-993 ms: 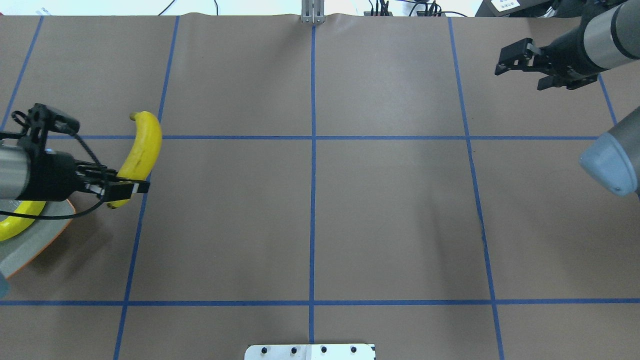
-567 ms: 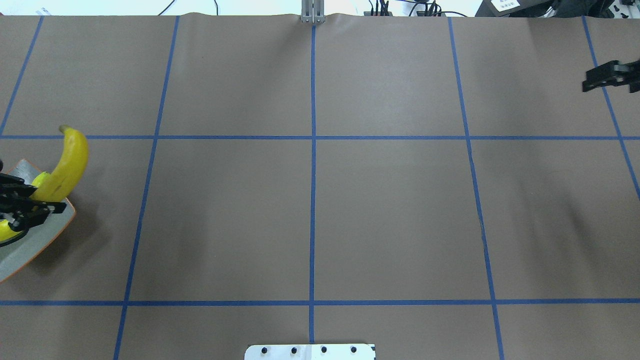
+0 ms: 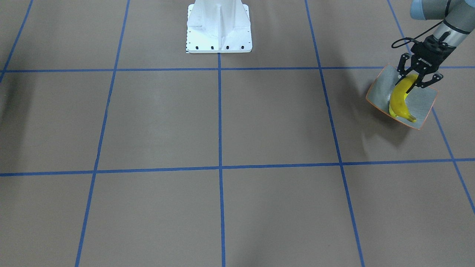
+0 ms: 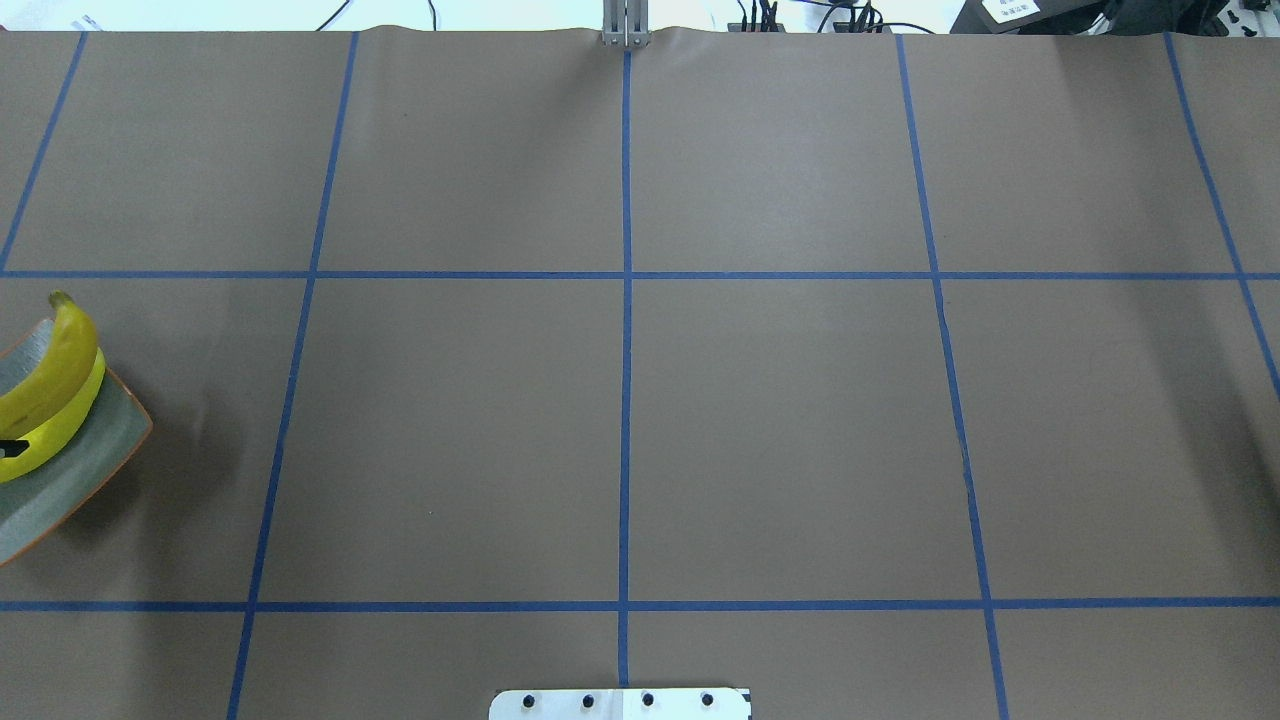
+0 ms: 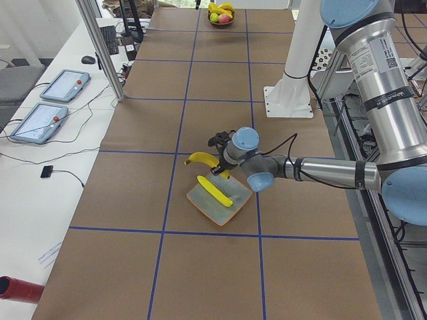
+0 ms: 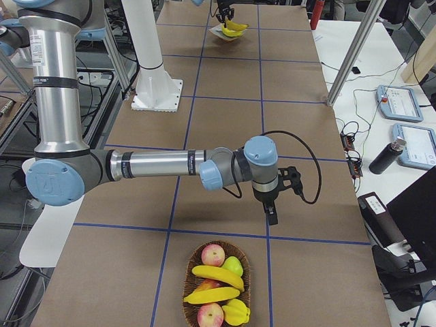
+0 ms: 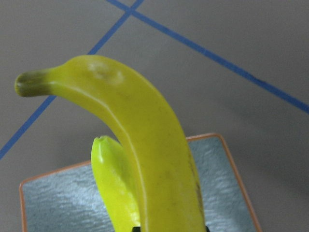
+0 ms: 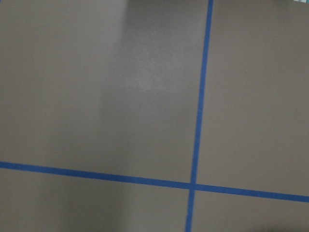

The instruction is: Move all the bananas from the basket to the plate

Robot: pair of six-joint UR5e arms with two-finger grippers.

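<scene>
A large yellow banana (image 3: 397, 100) hangs low over the grey-green, orange-rimmed plate (image 3: 423, 102), and my left gripper (image 3: 412, 84) is shut on its lower end. Under it a smaller, brighter banana (image 7: 113, 179) lies in the plate (image 7: 222, 183). From overhead both bananas (image 4: 45, 370) show at the left edge on the plate (image 4: 90, 460). The basket (image 6: 185, 293) stands at the table's other end and holds two more bananas (image 6: 218, 276). My right gripper (image 6: 272, 216) hovers short of the basket, showing only in the exterior right view. It is open.
Apples (image 6: 212, 255) and other fruit share the basket. The white robot pedestal (image 3: 219, 29) stands at mid table on the robot's side. Metal posts (image 5: 100, 47) and tablets (image 5: 65, 85) line the operators' side. Blue tape lines cross the brown table cover.
My left gripper has carried the large banana leftward and down over the plate, beside the smaller one. My right arm has swung out of the overhead view to the right.
</scene>
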